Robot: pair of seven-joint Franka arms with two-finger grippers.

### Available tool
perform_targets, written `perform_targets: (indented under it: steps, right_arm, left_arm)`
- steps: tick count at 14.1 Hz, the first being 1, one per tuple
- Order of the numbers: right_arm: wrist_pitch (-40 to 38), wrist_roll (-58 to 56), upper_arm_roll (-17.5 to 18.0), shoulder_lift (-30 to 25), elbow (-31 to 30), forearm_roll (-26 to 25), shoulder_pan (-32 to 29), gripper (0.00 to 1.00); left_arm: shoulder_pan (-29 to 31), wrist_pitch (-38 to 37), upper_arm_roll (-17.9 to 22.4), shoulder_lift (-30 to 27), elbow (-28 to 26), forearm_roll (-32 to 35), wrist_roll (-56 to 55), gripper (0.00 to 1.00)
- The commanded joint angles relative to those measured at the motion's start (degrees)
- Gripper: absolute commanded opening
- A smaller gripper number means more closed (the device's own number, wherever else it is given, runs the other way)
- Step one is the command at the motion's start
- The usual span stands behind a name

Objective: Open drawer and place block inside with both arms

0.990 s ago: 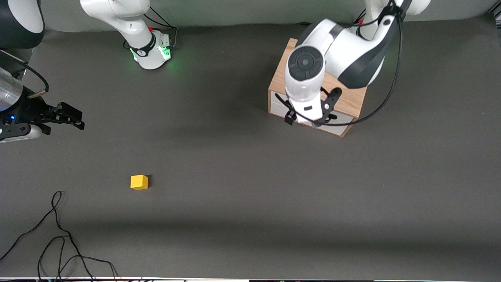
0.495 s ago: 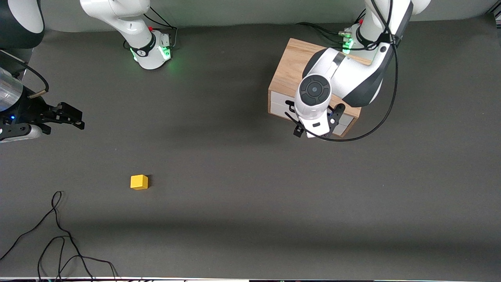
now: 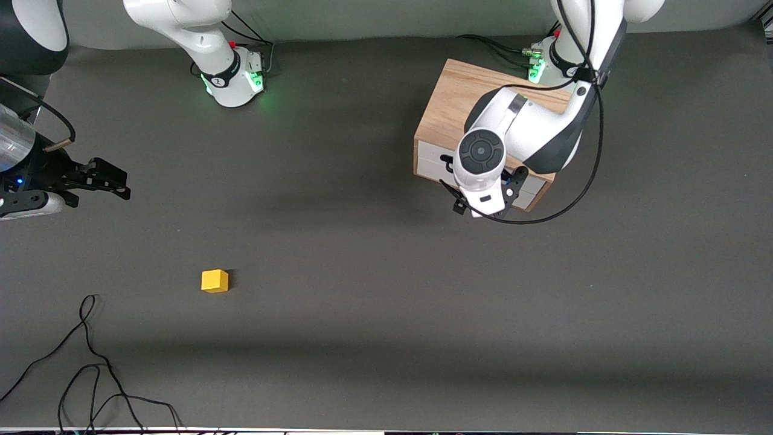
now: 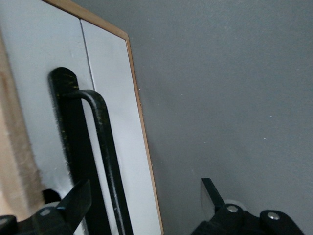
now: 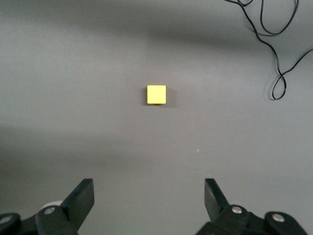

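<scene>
**Wooden cabinet under the left arm, yellow block alone on the mat**

Light-wood cabinet (image 3: 459, 109) sits in the upper right of the front view, toward the left arm's end of the table, and we see its two white drawer fronts facing the camera. Both drawers look closed, flush with the box. Our left arm comes down from its green-lit base (image 3: 540, 63) at the top right, folds over the cabinet top and turns its wrist straight down in front of the drawers. The left gripper (image 3: 483, 205) hangs in front of the white panels, fingers spread apart. In the left wrist view we see the black bar handle (image 4: 105, 156) of the drawer (image 4: 44, 98) running up from the bottom left of the frame, with one fingertip (image 4: 78, 200) lying over the handle's mount and the other standing clear over the grey mat. Whether a finger touches the handle, we cannot tell.

Our right arm rises from its base (image 3: 232, 78) at the top of the front view, left of centre, and its wrist enters at the left edge, pointing straight down. The right gripper (image 3: 115, 181) waits over bare mat with its fingers wide apart, holding nothing.

We find the yellow block (image 3: 215, 281) in the lower left of the front view, nearer the camera than the cabinet, well apart from both grippers. The right wrist view shows it centred in the upper half (image 5: 156, 94). A loose black cable (image 3: 90, 362) coils at the bottom left corner.
</scene>
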Motion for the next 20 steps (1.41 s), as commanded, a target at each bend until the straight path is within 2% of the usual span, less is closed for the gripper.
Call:
perform_targets:
  steps: [1, 12, 20]
  right_arm:
    - [-1.0, 0.0, -0.3, 0.5, 1.3, -0.2, 0.3, 1.00]
    - [-1.0, -0.5, -0.5, 0.5, 1.2, -0.2, 0.2, 1.00]
    - [-1.1, -0.1, -0.5, 0.5, 1.2, -0.2, 0.3, 1.00]
  left_arm:
    - [-0.5, 1.1, 0.0, 1.5, -0.5, 0.4, -1.2, 1.00]
    - [-0.4, 2.3, 0.0, 3.4, 1.4, 1.6, -0.5, 1.00]
    - [-0.4, 1.4, 0.0, 8.3, 8.5, 2.3, -0.4, 1.00]
